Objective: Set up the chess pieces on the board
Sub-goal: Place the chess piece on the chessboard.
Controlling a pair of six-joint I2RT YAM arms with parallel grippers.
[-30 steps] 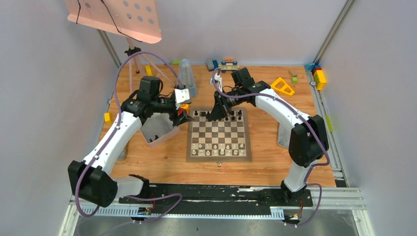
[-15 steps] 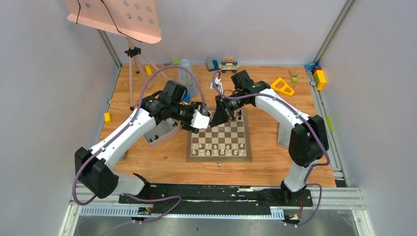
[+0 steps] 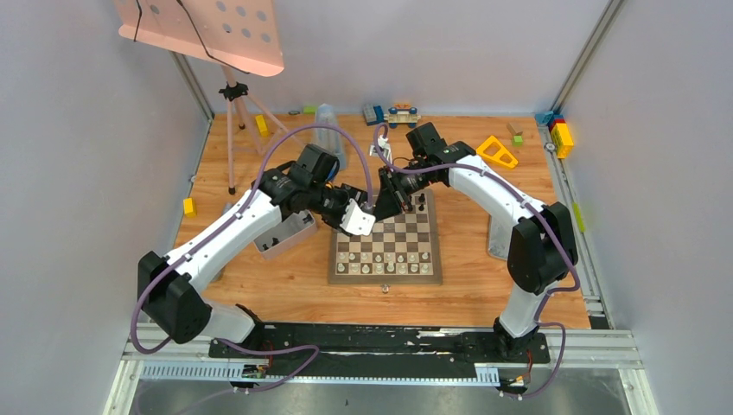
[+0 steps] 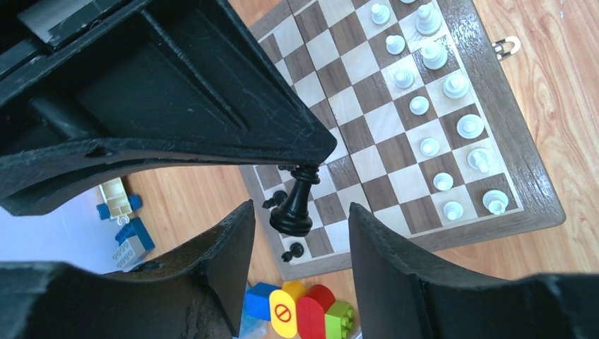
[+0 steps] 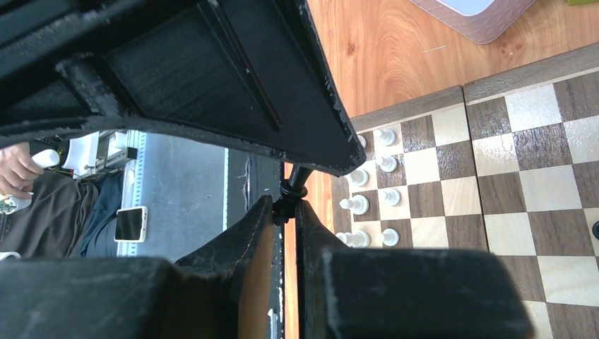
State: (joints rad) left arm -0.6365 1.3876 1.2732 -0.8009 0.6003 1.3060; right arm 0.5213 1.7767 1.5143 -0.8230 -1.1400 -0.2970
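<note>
The board (image 3: 385, 235) lies mid-table, with white chess pieces (image 4: 429, 146) in its two near rows and black ones (image 3: 421, 206) along the far edge. My right gripper (image 5: 286, 205) is shut on the head of a tall black piece (image 4: 295, 205), which hangs above the board's far left corner (image 4: 282, 233). My left gripper (image 4: 297, 244) is open, one finger on each side of that piece's base and neither touching it. In the top view the two grippers (image 3: 370, 210) (image 3: 386, 201) meet tip to tip there. Two small black pawns (image 4: 292, 251) stand below.
A grey tray (image 3: 281, 235) sits left of the board. Colourful toy blocks (image 4: 304, 311) lie just beyond the board's far left corner. A yellow triangle (image 3: 497, 151), a toy car (image 3: 402, 112), a clear bottle (image 3: 327, 130) and a tripod stand (image 3: 232, 130) line the back.
My left arm swung right from the tray to the board's far left corner, and its jaws narrowed around the black piece. The right gripper shifted slightly sideways, still holding it.
</note>
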